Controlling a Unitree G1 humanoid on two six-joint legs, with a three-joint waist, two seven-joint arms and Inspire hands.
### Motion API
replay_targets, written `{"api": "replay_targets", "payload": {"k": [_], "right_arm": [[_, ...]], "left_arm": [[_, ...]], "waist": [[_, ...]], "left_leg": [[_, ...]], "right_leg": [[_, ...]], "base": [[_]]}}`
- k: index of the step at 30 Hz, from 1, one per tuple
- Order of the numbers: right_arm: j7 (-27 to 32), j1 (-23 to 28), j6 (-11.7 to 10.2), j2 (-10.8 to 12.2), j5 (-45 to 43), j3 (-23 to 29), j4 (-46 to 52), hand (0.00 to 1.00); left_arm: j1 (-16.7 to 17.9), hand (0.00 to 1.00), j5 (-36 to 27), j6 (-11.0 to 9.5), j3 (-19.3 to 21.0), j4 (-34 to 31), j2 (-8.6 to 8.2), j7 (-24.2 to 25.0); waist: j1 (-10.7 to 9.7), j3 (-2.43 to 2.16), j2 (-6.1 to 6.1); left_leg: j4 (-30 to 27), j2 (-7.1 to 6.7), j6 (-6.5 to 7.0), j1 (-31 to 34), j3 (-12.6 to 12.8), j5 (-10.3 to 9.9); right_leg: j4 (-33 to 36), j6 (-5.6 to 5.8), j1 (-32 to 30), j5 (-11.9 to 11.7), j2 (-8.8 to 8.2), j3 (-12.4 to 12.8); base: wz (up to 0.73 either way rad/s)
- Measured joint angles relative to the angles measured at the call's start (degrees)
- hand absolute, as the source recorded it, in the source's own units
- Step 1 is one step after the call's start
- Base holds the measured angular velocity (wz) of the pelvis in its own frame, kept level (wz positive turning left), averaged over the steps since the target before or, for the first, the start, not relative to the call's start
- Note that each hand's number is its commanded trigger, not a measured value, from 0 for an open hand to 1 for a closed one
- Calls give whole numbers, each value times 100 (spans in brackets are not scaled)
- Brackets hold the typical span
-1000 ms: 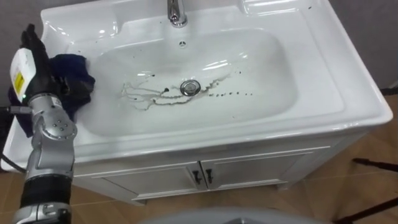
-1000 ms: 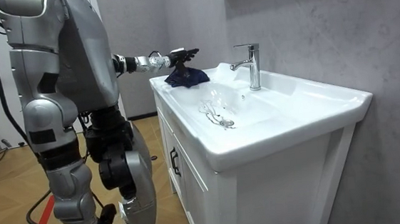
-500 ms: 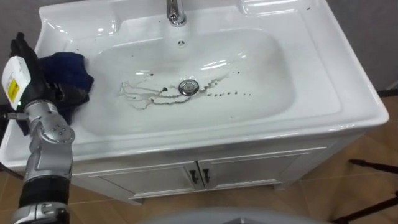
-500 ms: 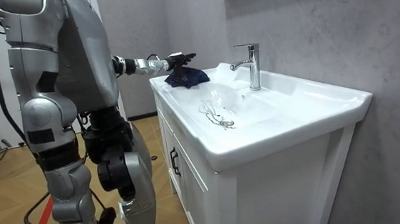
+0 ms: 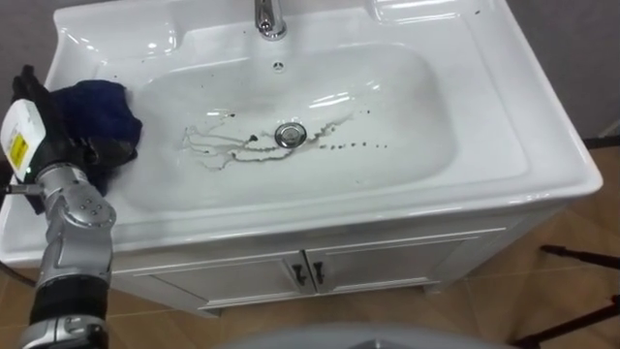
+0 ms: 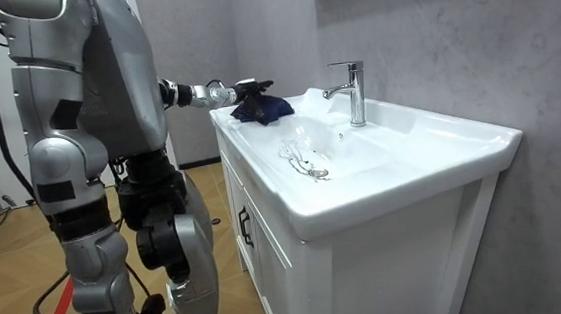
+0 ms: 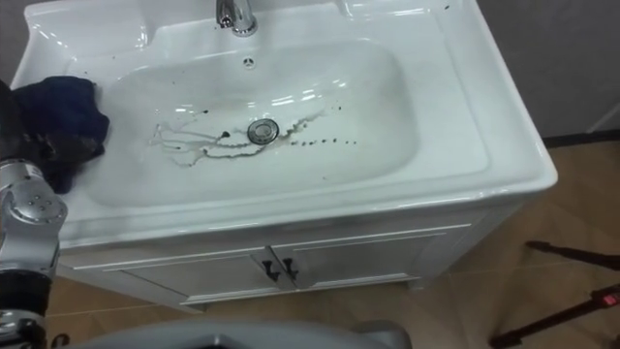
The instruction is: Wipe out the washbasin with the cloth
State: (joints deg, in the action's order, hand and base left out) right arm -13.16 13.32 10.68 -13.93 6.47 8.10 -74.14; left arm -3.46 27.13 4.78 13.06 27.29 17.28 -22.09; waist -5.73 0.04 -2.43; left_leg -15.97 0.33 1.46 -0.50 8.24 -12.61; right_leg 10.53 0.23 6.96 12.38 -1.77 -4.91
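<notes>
Left eye view: the left hand rests on the dark blue cloth at the basin's rim. Its grip is open, and its tag's print is unreadable. Dark streaks lie to the hand's right. Room view: the cloth lies just beneath the hand.

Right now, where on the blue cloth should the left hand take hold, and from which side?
Grip the bunched-up hump of the cloth, coming from above on the robot's left, where the left hand is. It lies crumpled on the flat ledge, so raised folds likely give the best purchase.

Chrome tap upright; cabinet doors apparently closed
</notes>
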Motion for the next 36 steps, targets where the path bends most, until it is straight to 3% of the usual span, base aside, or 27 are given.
{"api": "replay_targets", "payload": {"k": [3, 7, 18, 19, 20, 21, 28, 36], "right_arm": [[5, 58, -6, 0, 5, -1, 86, 0], [1, 59, -3, 0, -24, 3, 119, 0], [24, 79, 95, 2, -257, 190, 240, 0], [41, 74, 134, 5, -320, 192, 344, 0], [47, 71, 141, 5, -359, 193, 369, 0], [55, 73, 146, 5, -397, 185, 416, 0], [475, -248, 266, 28, -225, 6, 513, 0], [746, -496, 296, 30, -180, -9, 535, 0]], "left_arm": [[0, 0, 0, -8, 4, 196, 1, 6], [-1, 0, 0, -132, 24, 407, 0, 95], [-83, 0, 154, -134, 42, 571, 2, 408], [-86, 26, 294, -133, 39, 581, 2, 440], [-88, 71, 379, -131, 39, 594, 2, 466], [-91, 100, 530, -132, 22, 626, 2, 514], [-302, 100, 889, 1, -293, 1021, 0, 536], [-527, 100, 1130, 104, -217, 1338, -8, 531]], "waist": [[3, -40, 2], [10, -50, 22], [5, -47, 61], [3, -46, 60], [4, -46, 60], [8, -46, 61], [33, -45, -50], [124, -63, -184]], "left_leg": [[18, -2, -16, -25, 32, 14], [22, 9, -26, -35, 39, 19], [6, 17, -29, -41, 49, 18], [9, 17, -29, -29, 45, 18], [15, 17, -29, -23, 44, 18], [22, 16, -30, -17, 45, 18], [27, 7, -34, -88, 45, 23], [113, -18, -39, -261, 44, 24]], "right_leg": [[13, -5, 10, 3, 0, -3], [13, -21, 10, 12, 7, 0], [16, -32, -2, 39, 12, 25], [14, -33, -4, 39, 14, 23], [13, -33, 0, 39, 15, 21], [11, -33, 15, 38, 16, 19], [9, -33, 48, 37, 10, 12], [-20, -32, 200, 75, -6, 10]], "base": [[0], [0], [0], [0], [0], [0], [0], [0]]}}
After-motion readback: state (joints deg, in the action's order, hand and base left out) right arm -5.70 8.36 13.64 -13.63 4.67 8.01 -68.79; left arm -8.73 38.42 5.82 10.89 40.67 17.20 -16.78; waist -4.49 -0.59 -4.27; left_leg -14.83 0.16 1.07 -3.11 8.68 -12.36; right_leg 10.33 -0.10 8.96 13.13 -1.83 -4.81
